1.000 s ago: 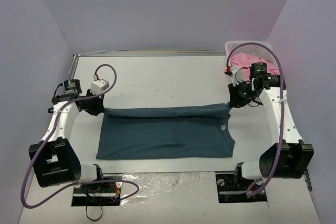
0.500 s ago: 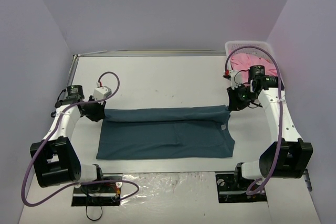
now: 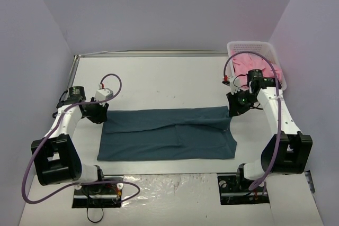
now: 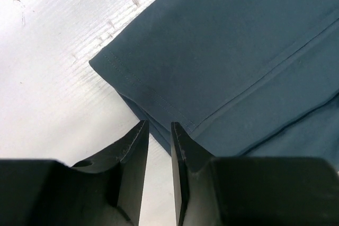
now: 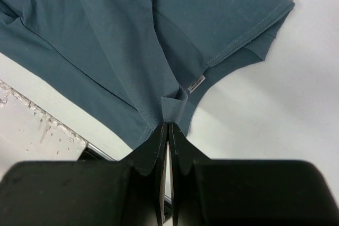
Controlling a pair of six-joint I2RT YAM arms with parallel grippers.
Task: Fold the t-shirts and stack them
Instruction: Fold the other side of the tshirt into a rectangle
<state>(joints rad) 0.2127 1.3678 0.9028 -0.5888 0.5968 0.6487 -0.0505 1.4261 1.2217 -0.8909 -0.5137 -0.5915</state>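
The dark teal-blue t-shirt [image 3: 167,133] lies on the white table, folded into a wide band with its far edge doubled over. My left gripper [image 3: 103,114] sits at its far left corner. In the left wrist view the jaws [image 4: 158,124] stand slightly apart, with the shirt's hemmed corner [image 4: 238,51] just beyond the tips and bare table between them. My right gripper [image 3: 231,110] is at the far right corner. In the right wrist view it [image 5: 168,125] is shut on a small fold of the teal shirt [image 5: 106,41] near the neck label. The pink t-shirt [image 3: 249,63] lies bunched in the basket.
The white lattice basket [image 3: 249,44] stands at the back right corner, just behind my right arm. A metal rail [image 3: 148,53] runs along the table's far edge. A clear plastic sheet [image 3: 169,181] lies at the near edge between the arm bases. Purple walls close in three sides.
Both grippers have carried the shirt's far edge a little nearer and lower, so its left part now rests on the shirt, while my right gripper still holds up its right end. The left jaws now stand apart at the corner.
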